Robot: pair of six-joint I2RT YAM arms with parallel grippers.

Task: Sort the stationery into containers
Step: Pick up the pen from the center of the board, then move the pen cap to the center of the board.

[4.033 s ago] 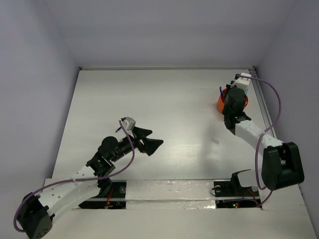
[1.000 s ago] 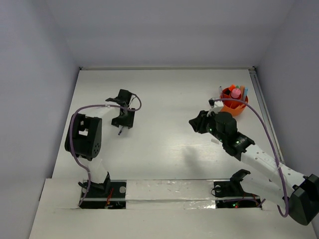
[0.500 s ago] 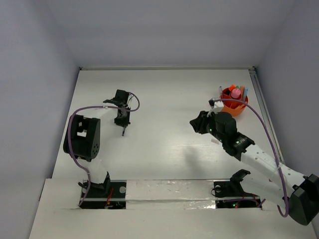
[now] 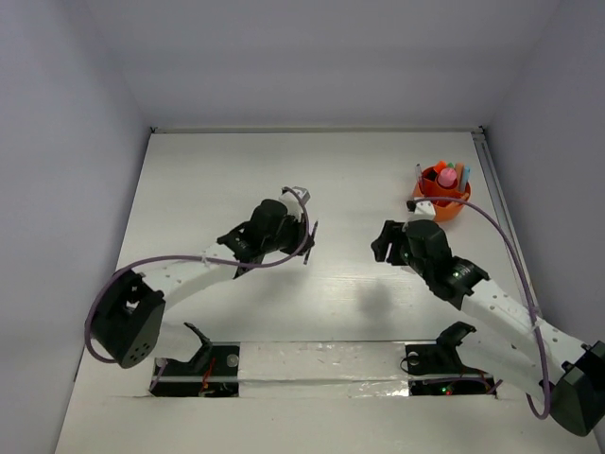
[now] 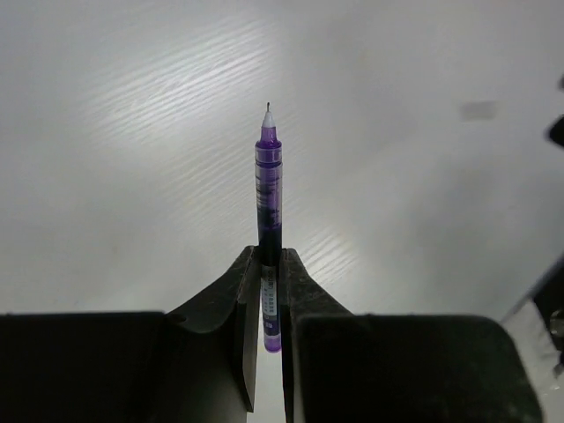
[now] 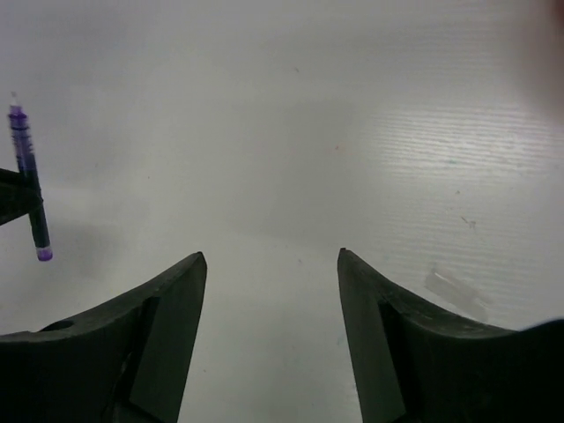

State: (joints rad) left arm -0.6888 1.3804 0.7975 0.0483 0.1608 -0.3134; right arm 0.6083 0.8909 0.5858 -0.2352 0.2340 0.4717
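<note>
Left wrist view: the left gripper (image 5: 270, 263) is clamped tight on a purple pen (image 5: 268, 172), tip pointing away, above the white table (image 5: 123, 141). The right gripper (image 6: 271, 257) gapes wide, empty. The orange cup (image 4: 441, 204) stands far right.

Left pincer (image 5: 270, 257) pinching pen (image 5: 268, 176); right pincer (image 6: 271, 256) agape.

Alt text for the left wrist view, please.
The left end effector is shut on a purple pen, gripping its lower half, with the fine tip pointing away from the camera. Behind it is only the white table.
</note>
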